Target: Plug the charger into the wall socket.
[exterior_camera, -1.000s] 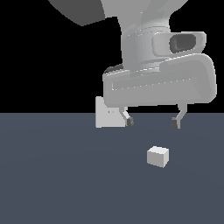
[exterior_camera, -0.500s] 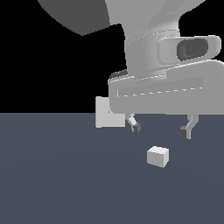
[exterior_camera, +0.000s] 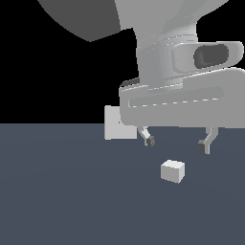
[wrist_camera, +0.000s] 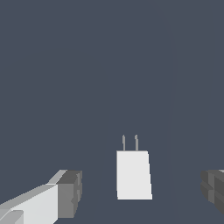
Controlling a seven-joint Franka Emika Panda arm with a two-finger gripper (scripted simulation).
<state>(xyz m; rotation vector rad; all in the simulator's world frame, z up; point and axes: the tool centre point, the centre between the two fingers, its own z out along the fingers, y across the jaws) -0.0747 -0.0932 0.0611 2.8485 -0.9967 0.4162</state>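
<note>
The charger point(exterior_camera: 172, 171) is a small off-white block lying on the dark grey floor. In the wrist view the charger point(wrist_camera: 133, 174) shows two thin prongs at one end. My gripper point(exterior_camera: 177, 144) hangs open just above it, one fingertip on each side, touching nothing. In the wrist view my gripper point(wrist_camera: 142, 192) shows both dark fingertips point(wrist_camera: 72, 192) wide apart with the charger between them. The wall socket point(exterior_camera: 115, 125) is a flat white upright plate further back on the exterior view's left, partly hidden by my hand.
The dark grey floor point(exterior_camera: 57, 191) spreads around the charger. My large grey arm point(exterior_camera: 177, 62) fills the upper part of the exterior view.
My gripper has come down and shifted a little toward the exterior view's right, closer to the charger. The fingers stay open. The charger and the socket have not moved.
</note>
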